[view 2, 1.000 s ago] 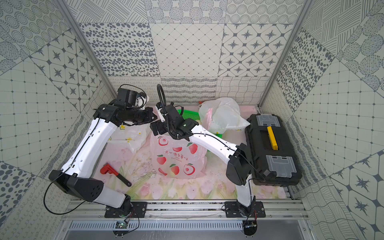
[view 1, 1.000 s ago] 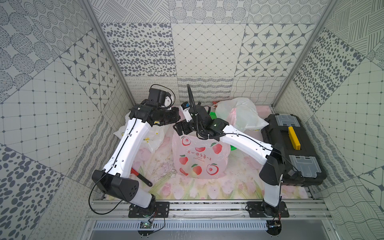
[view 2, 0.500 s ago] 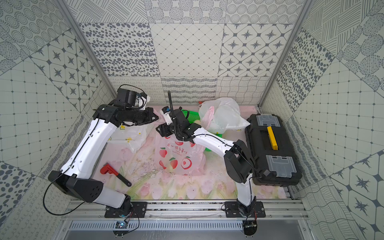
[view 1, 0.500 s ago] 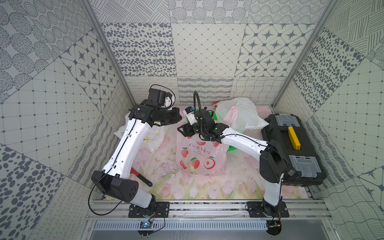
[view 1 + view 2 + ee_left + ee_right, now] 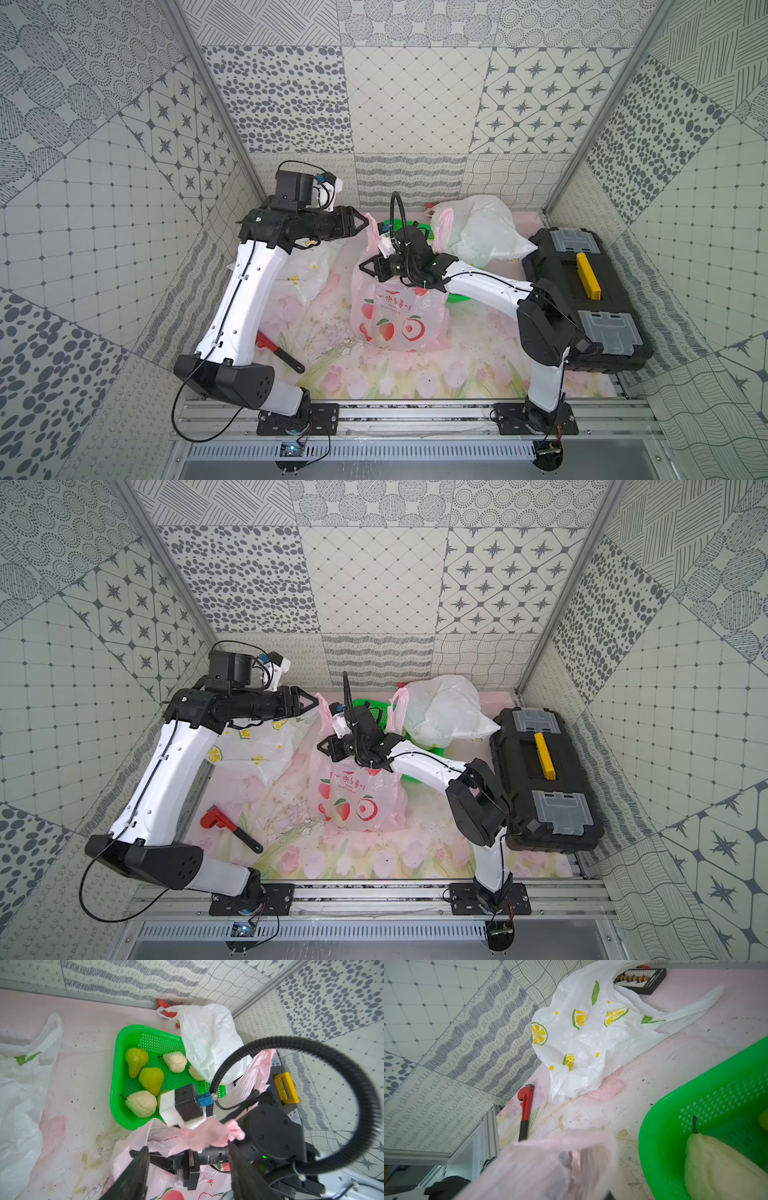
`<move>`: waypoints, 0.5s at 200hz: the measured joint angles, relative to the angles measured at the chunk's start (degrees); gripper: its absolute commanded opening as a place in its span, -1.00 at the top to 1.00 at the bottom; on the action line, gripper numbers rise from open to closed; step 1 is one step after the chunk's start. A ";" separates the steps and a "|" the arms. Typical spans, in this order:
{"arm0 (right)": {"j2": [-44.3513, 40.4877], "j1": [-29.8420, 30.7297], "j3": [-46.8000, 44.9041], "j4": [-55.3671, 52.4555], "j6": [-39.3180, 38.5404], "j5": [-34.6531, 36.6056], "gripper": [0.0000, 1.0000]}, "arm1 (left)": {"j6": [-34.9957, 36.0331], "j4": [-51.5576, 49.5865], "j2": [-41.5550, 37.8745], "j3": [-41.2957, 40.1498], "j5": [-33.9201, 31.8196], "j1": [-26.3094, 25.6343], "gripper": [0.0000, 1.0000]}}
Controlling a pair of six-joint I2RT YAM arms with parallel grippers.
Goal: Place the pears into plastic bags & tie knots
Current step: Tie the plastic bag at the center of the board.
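A second ago the left claw (image 5: 360,223) was pressed together and the right claw (image 5: 366,268) gaped wide. Now they have traded roles. The left one stands spread, with one handle (image 5: 216,1134) of the pink bag (image 5: 395,320) draped loose between its fingers. The right one has swung to the bag's rim at 11 o'clock and drawn in there, though blurred pink film hides whether it truly pinches; I cannot tell. That reads as a hand-over of the bag's mouth, a step toward knotting or reopening it. The bag stands upright mid-worktop (image 5: 415,374), taller and narrower than before, thin and crinkled, printed with red fruit; its contents I cannot make out. At least five pears (image 5: 151,1080), some green and some bumpy cream, lie in the green basket (image 5: 113,1076) at the bag's 1 o'clock, not yet bagged.
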 measured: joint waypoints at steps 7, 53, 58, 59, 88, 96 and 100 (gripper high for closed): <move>-0.35 -0.68 -0.35 -0.09 1.33 -2.10 0.72 | 0.39 0.72 -0.98 -0.92 1.01 0.74 -0.35; -2.86 -2.69 -0.57 0.04 7.37 -15.78 0.71 | 1.53 9.38 -7.96 -15.98 7.52 2.75 -0.40; -3.06 -2.60 -0.57 0.04 7.74 -17.07 0.71 | 1.49 10.78 -8.59 -18.29 8.20 2.82 -0.40; -3.10 -2.58 -0.57 0.04 7.76 -17.22 0.71 | 1.53 11.06 -8.72 -18.75 8.33 2.84 -0.40; -3.52 -2.23 -0.68 0.37 8.90 -23.02 0.60 | 1.29 17.75 -10.54 -27.34 10.97 1.64 -0.44; -3.52 -2.08 -0.76 0.35 9.05 -23.96 0.59 | 1.33 19.37 -10.58 -28.70 11.69 0.76 -0.44; -3.52 -2.03 -0.79 0.35 9.11 -24.37 0.57 | 1.42 20.31 -10.56 -29.35 12.07 0.17 -0.44</move>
